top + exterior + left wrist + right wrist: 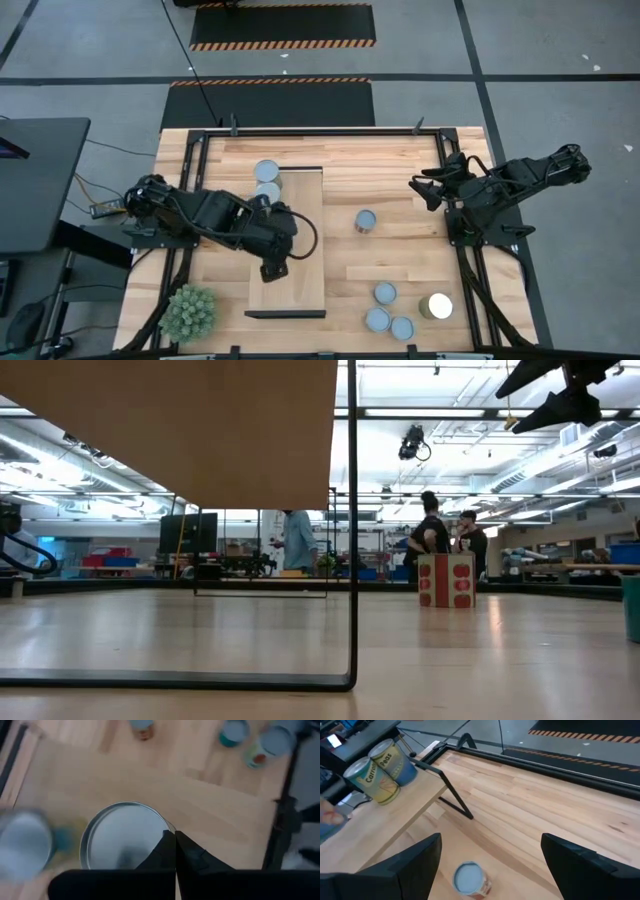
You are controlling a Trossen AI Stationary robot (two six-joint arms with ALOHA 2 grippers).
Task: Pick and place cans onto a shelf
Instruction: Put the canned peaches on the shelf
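Note:
The shelf [300, 240] is a pale raised board on dark legs, left of the table's middle. Two cans [267, 182] stand at its far end, labelled ones in the right wrist view [382, 770]. My left gripper [272, 270] is over the shelf's middle, shut, pointing steeply down. Behind its tips [175, 840] stands the nearer of the two cans, silver-topped and partly hidden under the arm in the high view. The other can [22, 845] shows blurred beside it. My right gripper [420, 192] hangs open at the far right, with nothing between its fingers [491, 840]. My left gripper's shut fingertips [167, 845] show over the rim [162, 822] of the silver-topped can, coming from above at a slant. Whether they touch it I cannot tell. The can stands upright on the shelf.
One can [365, 221] stands alone on the table right of the shelf. Several more cans [395, 310] cluster near the front right. A spiky green plant [190, 312] sits at the front left corner. The shelf's dark leg [352, 530] reaches down to the tabletop.

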